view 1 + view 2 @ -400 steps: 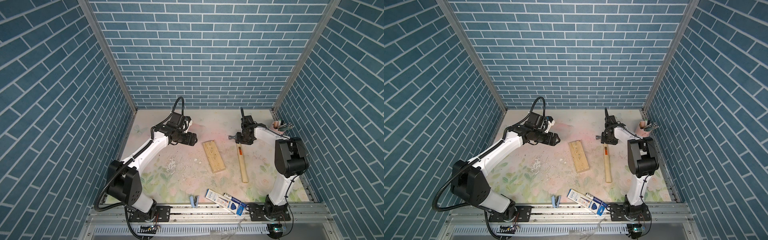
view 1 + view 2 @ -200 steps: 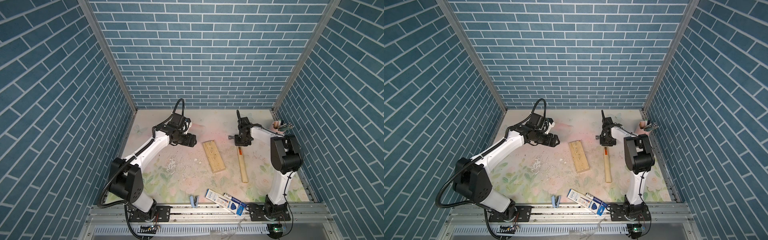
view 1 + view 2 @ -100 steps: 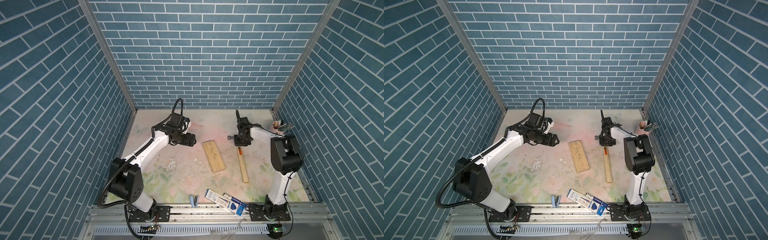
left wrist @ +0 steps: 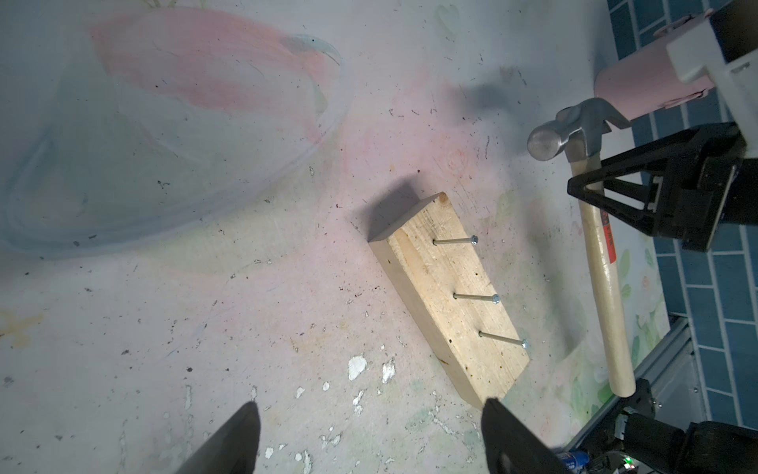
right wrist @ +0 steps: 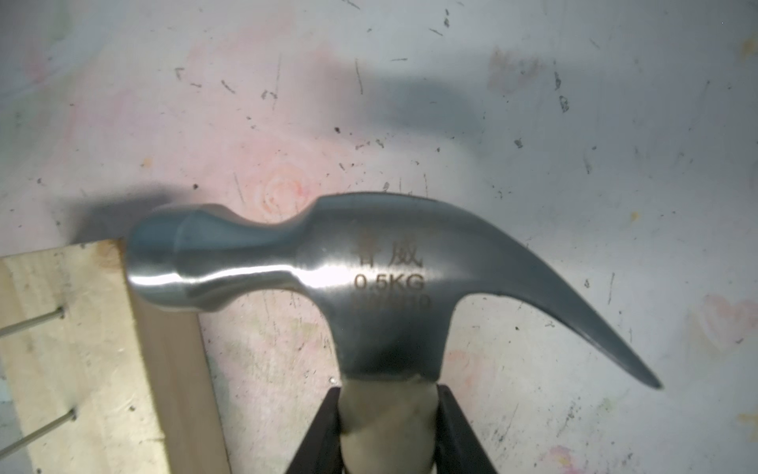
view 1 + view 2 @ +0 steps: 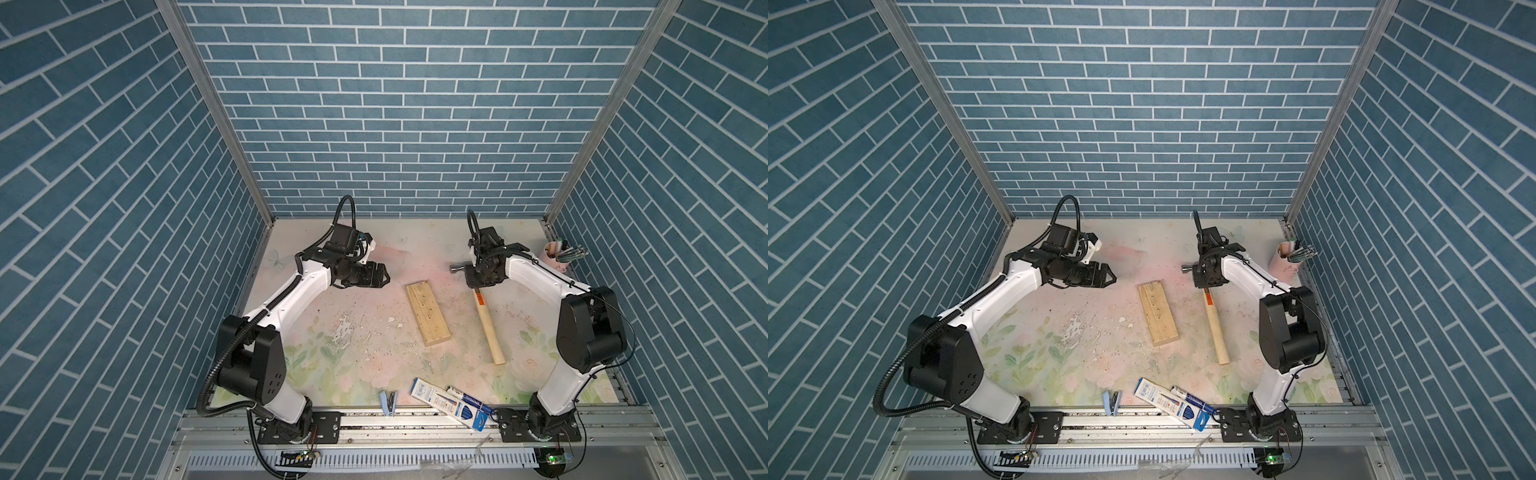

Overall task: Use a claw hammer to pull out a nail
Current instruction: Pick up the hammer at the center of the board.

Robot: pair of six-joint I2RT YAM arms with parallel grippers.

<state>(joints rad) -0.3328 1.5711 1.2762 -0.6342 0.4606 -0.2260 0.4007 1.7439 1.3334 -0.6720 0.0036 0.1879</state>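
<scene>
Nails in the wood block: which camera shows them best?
Left wrist view. All three nails stick out of the wood block, shafts and heads visible. The right wrist view catches only two shafts at the frame edge. In both top views they are just faint marks on the block.

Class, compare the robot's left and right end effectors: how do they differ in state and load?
The left end effector is open; the right end effector is shut. The left holds nothing; the right grips the hammer handle just below its head. Both are black and flank the block.
</scene>
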